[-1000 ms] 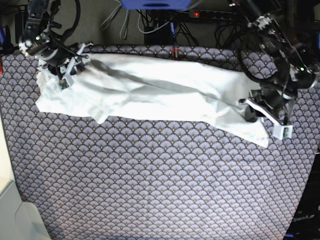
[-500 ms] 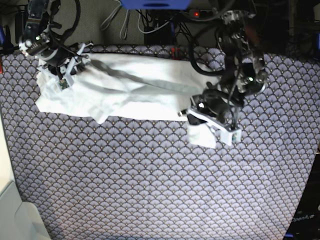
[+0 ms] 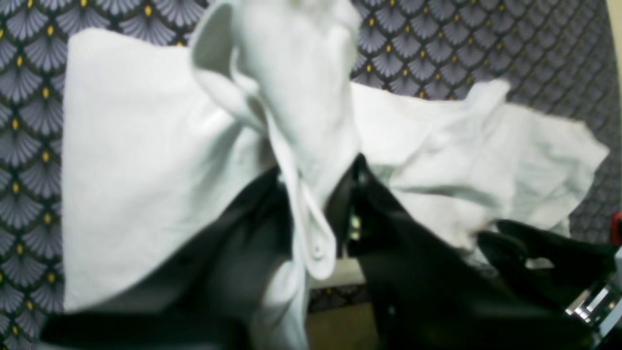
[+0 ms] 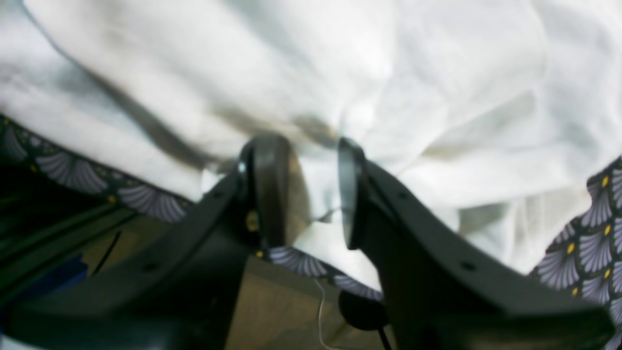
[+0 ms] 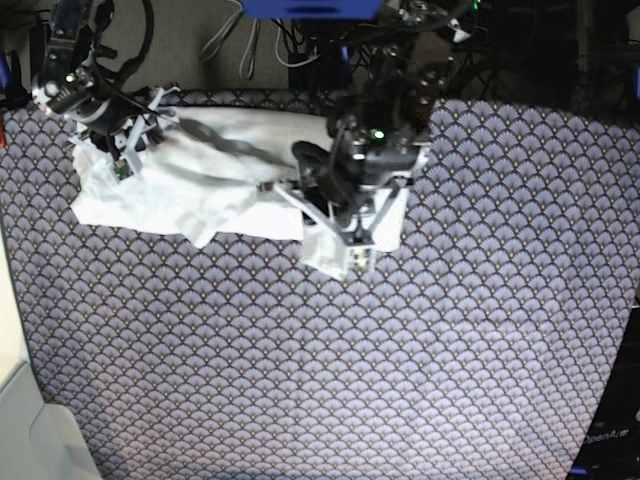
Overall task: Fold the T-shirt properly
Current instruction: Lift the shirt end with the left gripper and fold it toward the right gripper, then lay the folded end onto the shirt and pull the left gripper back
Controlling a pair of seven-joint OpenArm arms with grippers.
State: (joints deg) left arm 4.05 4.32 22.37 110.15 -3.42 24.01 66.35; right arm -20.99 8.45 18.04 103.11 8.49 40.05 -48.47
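The T-shirt [image 5: 200, 185] lies crumpled along the far left part of the tabletop [image 5: 330, 370], its right end lifted and doubled back toward the middle. The left gripper [image 3: 318, 194] pinches a bunched fold of that raised end between nearly closed jaws, above the patterned cloth. The right gripper [image 4: 303, 189] sits at the shirt's far left corner, its jaws partly apart with white fabric between them.

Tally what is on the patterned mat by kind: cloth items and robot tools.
T-shirt: 1
Tools: 2, the left tool, closed on the T-shirt, and the right tool, partly open
Total: 3
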